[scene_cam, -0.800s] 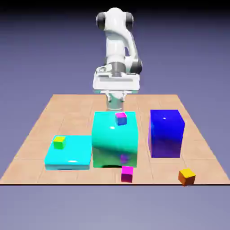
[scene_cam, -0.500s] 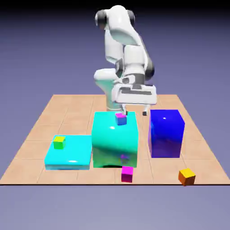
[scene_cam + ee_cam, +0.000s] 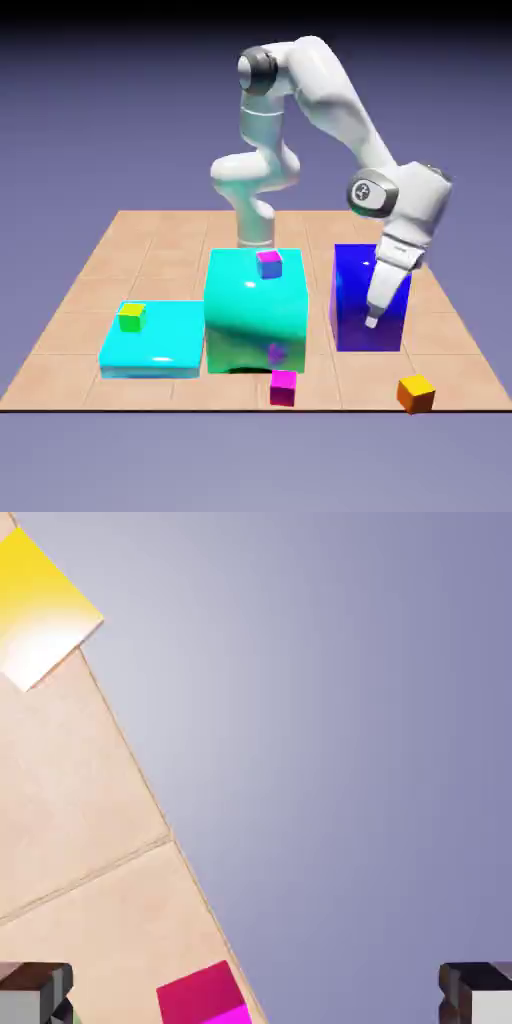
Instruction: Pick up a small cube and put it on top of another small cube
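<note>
A plain blue-violet backdrop sits behind my tan tiled table [image 3: 150,250]. The tiny orange cube with a yellower top face [image 3: 416,392] rests near the table's front edge at the exterior view's right, well apart from the tiny plain magenta cube [image 3: 284,387]. My white arm's two-finger gripper [image 3: 372,318] hangs empty, jaws spread wide, before the big dark-blue block [image 3: 370,296]. I judge the orange cube light, rigid and smooth; I'd pinch two opposite side faces squarely.
</note>
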Robot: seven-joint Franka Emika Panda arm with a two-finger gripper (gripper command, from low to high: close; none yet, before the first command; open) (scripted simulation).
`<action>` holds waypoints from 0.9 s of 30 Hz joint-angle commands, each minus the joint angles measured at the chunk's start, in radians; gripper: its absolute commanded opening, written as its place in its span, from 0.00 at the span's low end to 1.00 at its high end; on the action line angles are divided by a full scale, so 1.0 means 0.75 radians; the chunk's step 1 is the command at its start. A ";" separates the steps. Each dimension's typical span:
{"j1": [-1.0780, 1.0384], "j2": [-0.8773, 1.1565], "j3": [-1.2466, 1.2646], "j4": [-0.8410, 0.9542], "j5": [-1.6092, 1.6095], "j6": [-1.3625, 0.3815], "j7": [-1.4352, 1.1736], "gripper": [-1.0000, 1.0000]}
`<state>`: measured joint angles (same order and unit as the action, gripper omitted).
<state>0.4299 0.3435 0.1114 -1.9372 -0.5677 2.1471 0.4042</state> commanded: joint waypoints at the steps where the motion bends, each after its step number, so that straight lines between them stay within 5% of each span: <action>1: 0.022 0.048 0.006 0.046 -0.030 -0.047 -0.018 0.50; 19: 0.420 0.918 0.112 0.877 -0.571 -0.894 -0.339 0.50; 24: 0.351 0.958 0.080 0.783 -0.622 -0.767 -0.284 0.50; 25: 0.351 0.958 0.080 0.783 -0.622 -0.767 -0.284 0.00; 27: 0.382 0.945 0.094 0.827 -0.602 -0.825 -0.309 0.00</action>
<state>0.7164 1.0520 0.1820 -1.3171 -1.0180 1.5279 0.1727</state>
